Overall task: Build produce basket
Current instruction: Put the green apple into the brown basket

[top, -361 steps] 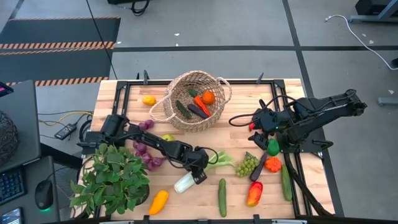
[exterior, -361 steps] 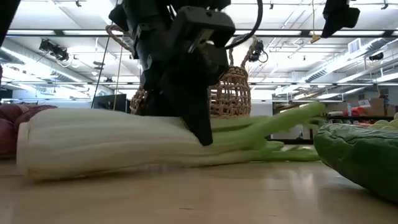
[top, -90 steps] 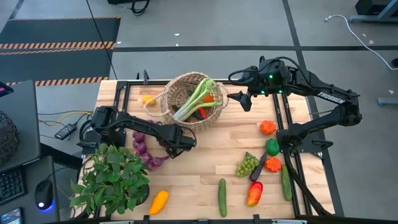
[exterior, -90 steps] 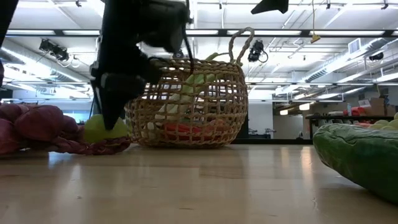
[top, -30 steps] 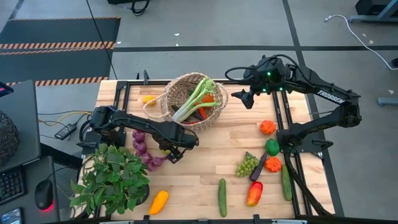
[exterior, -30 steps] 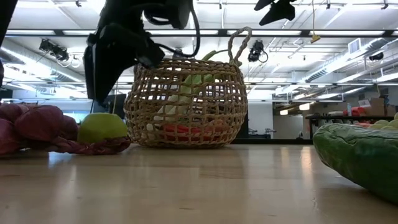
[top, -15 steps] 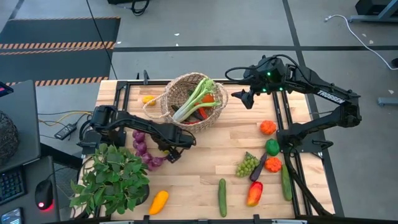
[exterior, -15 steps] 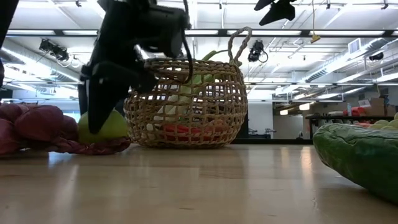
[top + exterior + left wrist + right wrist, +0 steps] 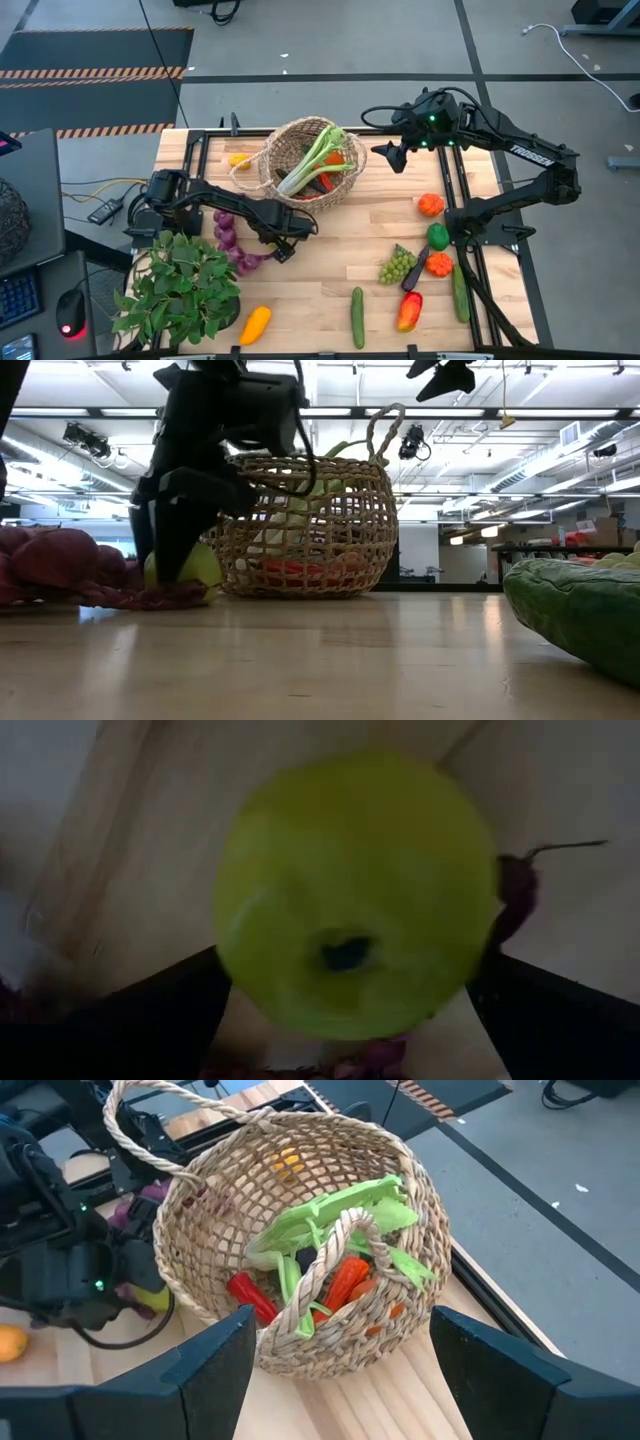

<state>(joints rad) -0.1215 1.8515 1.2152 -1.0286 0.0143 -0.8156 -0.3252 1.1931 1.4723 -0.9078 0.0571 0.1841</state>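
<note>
Left end effector (image 9: 178, 555) is down at the counter (image 9: 330, 250) just in front of the round tan open-weave straw basket (image 9: 305, 160), jaws spread wide on either side of a round green apple (image 9: 350, 890). In the left wrist view the apple fills the gap between the two dark fingers (image 9: 150, 1010), dimple facing the camera, but the fingers don't look pressed on it yet, so it reads as a pre-grasp straddle with nothing held. The apple sits on the wood, touching a purple knotted string of produce (image 9: 60, 565) beside it, which could snag on the close.

The basket stands upright near the far edge of the counter, mouth up, loop handles on opposite rim sides. Inside it a long pale-green leek (image 9: 310, 160) lies diagonally, white end low toward the near-left wall and leafy end poking over the far-right rim; it's longer than the basket is wide, so it has to lean. Red and orange pieces (image 9: 345, 1280) lie under it on the bottom.

Right end effector (image 9: 393, 158) hangs in the air just to the basket's right, jaws partly apart and empty, looking down into the basket; it seems parked clear so the left arm has room.

Still loose on the counter: a bunch of green grapes (image 9: 396, 266), a long dark-green cucumber (image 9: 357, 317), a yellow-orange squash (image 9: 255, 323), and peppers on the right side. A leafy potted plant (image 9: 180, 290) sits at the near-left corner.
</note>
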